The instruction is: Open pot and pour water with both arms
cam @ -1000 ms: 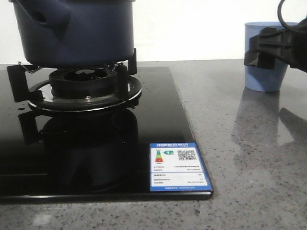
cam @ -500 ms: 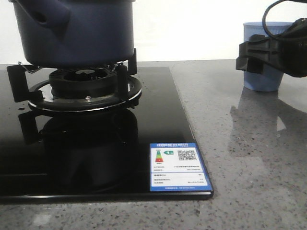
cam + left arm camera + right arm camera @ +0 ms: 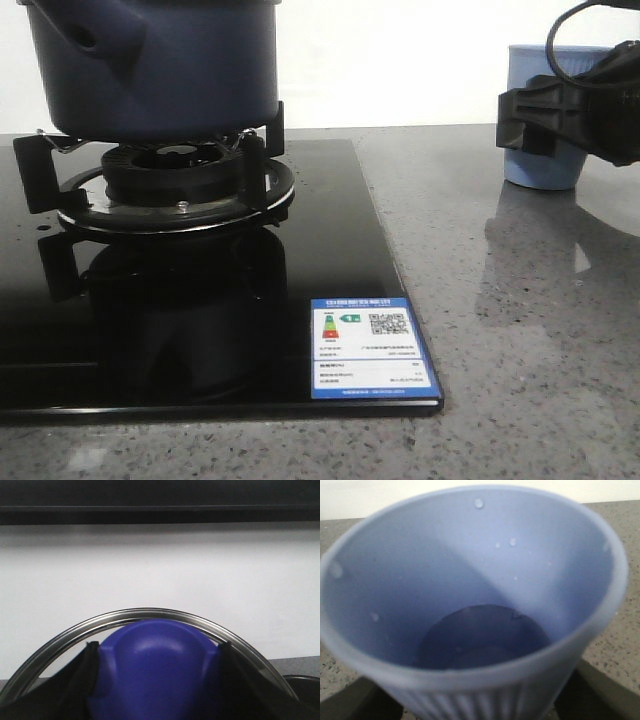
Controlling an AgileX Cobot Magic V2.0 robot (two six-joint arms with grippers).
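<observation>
The pot [image 3: 150, 65] is seen standing on the burner [image 3: 175, 175] of the black hob [image 3: 200, 300], at the left of the speckled table [image 3: 520, 330]. A blue knob [image 3: 152, 672] backed by a metal rim is clamped by the left pincer [image 3: 155, 680]. The light blue ribbed cup [image 3: 545, 115] is flanked by the right pincer [image 3: 480, 695]; whether its fingers are pressed against the cup cannot be told, the close view being blurred.
</observation>
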